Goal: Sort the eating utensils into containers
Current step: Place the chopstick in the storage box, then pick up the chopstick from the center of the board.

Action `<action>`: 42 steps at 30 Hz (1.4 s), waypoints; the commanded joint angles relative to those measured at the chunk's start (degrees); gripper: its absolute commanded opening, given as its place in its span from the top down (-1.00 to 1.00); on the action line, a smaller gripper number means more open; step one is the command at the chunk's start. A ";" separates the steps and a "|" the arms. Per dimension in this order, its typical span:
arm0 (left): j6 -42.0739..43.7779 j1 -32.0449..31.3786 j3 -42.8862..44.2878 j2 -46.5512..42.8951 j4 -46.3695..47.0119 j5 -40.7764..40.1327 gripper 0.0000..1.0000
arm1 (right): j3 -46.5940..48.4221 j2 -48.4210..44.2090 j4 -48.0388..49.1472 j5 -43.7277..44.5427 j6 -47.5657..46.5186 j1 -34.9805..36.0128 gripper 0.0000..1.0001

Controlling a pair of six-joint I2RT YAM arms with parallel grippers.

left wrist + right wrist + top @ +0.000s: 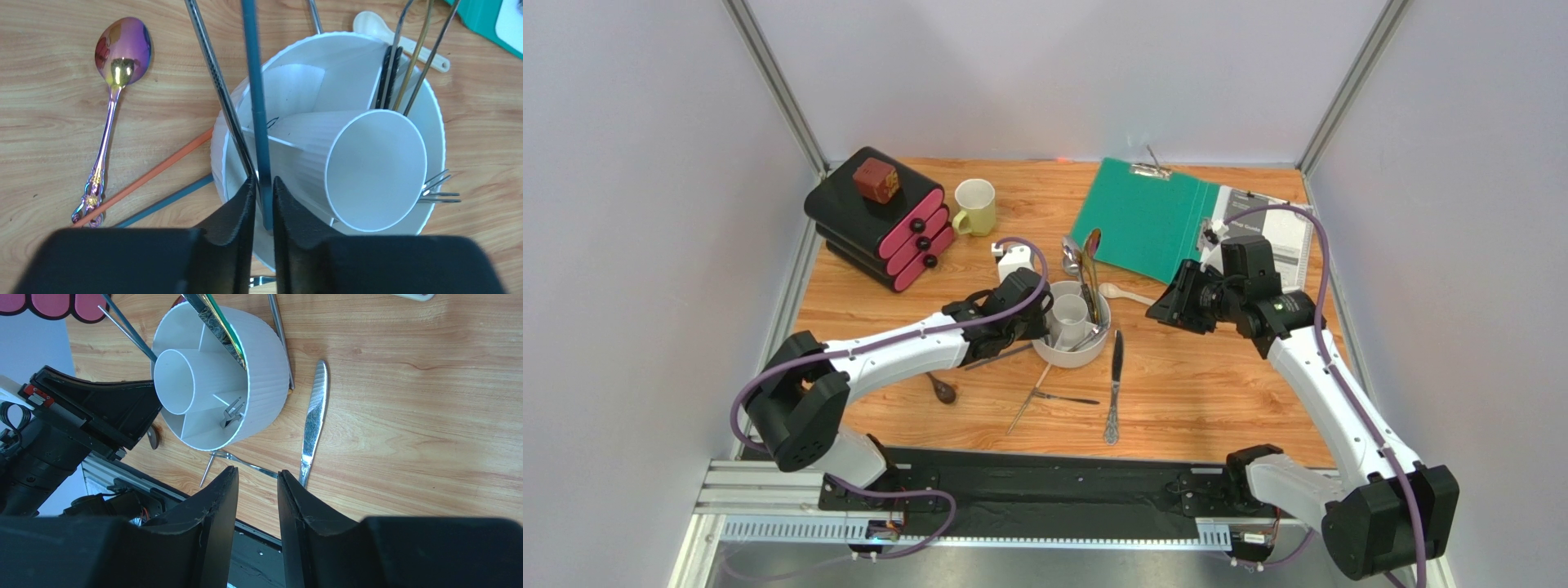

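Observation:
The round white holder (1075, 357) with partitions stands mid-table; gold, dark and silver utensils (411, 61) stand in one compartment and fork tines (439, 187) show in another. My left gripper (264, 180) is shut on a teal chopstick (253, 92) whose lower end is inside the holder (433, 116); a silver chopstick (215, 79) leans beside it. An iridescent purple spoon (116, 67), an orange chopstick (153, 174) and another teal chopstick (166, 202) lie on the table. My right gripper (253, 471) is open and empty, right of the holder (264, 373). A silver knife (313, 422) lies near it.
A white ceramic spoon (380, 27) lies beyond the holder. A pale yellow mug (974, 206), a black and pink stacked box (879, 227) and a green clipboard (1143, 218) sit at the back. A fork and thin sticks (1038, 398) and a spoon (943, 388) lie in front.

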 commanded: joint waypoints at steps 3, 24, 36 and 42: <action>-1.73 -1.65 -0.03 -0.85 -2.90 -2.51 0.30 | 0.41 -0.21 1.44 0.14 0.24 0.15 0.30; 25.32 10.65 13.75 -4.59 -35.64 7.33 -0.04 | -1.35 -1.97 1.44 2.17 1.56 -0.46 0.29; 32.20 10.56 9.46 2.74 -34.12 15.16 -0.04 | -2.59 -1.18 2.41 2.43 0.77 -1.78 0.29; 34.57 10.74 8.22 6.34 -29.11 16.56 -0.03 | -2.32 -0.83 2.32 1.55 1.12 -2.48 0.28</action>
